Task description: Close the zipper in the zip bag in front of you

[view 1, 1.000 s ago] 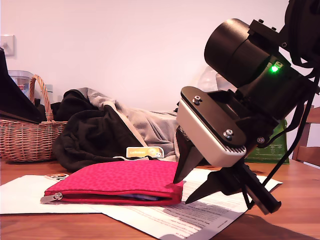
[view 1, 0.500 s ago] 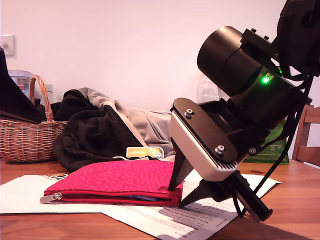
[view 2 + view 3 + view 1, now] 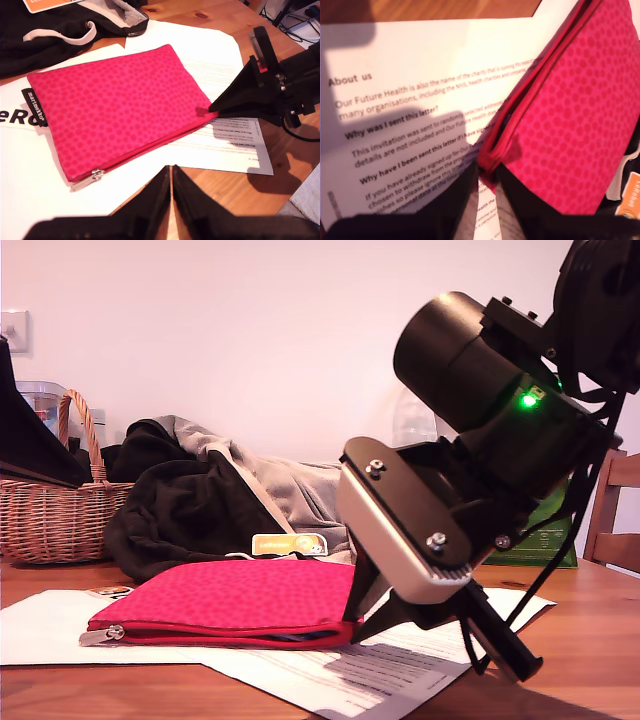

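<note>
The red-pink dotted zip bag [image 3: 230, 595] lies flat on printed paper, its black side label [image 3: 34, 100] at one short end. The zipper [image 3: 150, 149] runs along the long edge nearest the exterior camera. Its silver pull tab [image 3: 105, 634] sits at the end toward the exterior view's left, and a dark gap shows along the teeth. My second gripper [image 3: 352, 618] is shut on the bag's opposite corner [image 3: 492, 160], pinching the red fabric. Above the table, on the zipper side of the bag, my first gripper [image 3: 171, 182] hovers shut with nothing in it.
A printed letter [image 3: 400, 660] and more paper lie under the bag on the wooden table [image 3: 600, 640]. Behind are a black and grey clothing pile [image 3: 200, 500], a wicker basket [image 3: 50, 510], a green bag [image 3: 550, 540] and a chair [image 3: 615, 510]. A black shape [image 3: 30, 440] fills the exterior view's left edge.
My second gripper dropped and shifted toward the exterior view's left. Its fingers, open around the bag's corner a second ago, have come together on it.
</note>
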Motion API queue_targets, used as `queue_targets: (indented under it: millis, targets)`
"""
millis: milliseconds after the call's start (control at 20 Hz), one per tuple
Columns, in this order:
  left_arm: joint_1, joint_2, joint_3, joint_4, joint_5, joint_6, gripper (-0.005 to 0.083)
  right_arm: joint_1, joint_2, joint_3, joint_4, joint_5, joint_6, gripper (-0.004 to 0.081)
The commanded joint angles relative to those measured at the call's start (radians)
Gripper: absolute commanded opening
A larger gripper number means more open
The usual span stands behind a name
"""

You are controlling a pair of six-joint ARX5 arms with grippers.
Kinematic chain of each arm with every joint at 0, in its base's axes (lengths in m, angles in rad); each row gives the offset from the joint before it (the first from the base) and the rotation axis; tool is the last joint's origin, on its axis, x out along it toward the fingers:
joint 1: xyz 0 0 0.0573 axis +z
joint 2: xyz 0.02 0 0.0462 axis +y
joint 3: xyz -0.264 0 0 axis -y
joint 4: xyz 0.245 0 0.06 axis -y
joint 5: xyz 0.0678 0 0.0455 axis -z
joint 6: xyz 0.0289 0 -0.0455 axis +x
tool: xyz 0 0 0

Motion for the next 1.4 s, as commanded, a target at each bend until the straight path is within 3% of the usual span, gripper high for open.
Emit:
queue_targets:
  millis: [0, 200, 500, 650, 850, 1100, 1350]
  targets:
    - [-0.002, 0.004, -0.012, 0.002, 0.002, -0.002, -0.0019, 0.013, 0.003, -0.001, 0.015, 0.016, 0.001, -0.0012]
    - [-0.002, 0.004, -0.012, 0.003, -0.008, -0.002, -0.0019, 0.018, -0.055, -0.001, 0.029, 0.057, 0.004, -0.0012]
    - [-0.002, 0.004, -0.012, 0.018, -0.119, 0.024, -0.0007, 0.016, -0.206, -0.001, -0.003, 0.098, 0.004, -0.0012]
    - [-0.002, 0.013, -0.013, 0.056, -0.167, 0.098, 0.0083, 0.016, -0.274, -0.001, -0.055, 0.097, 0.026, -0.0012]
    - [-0.017, 0.075, -0.013, 0.122, -0.17, 0.142, 0.0185, 0.016, -0.328, 0.0, -0.063, 0.054, 0.194, -0.0012]
    - [-0.09, 0.202, -0.013, 0.173, -0.206, 0.209, 0.0186, 0.015, -0.336, 0.027, -0.117, 0.017, 0.453, -0.0012]
    - [-0.109, 0.222, -0.013, 0.21, -0.34, 0.322, 0.0188, 0.01, -0.336, 0.115, -0.243, -0.039, 0.619, -0.0012]
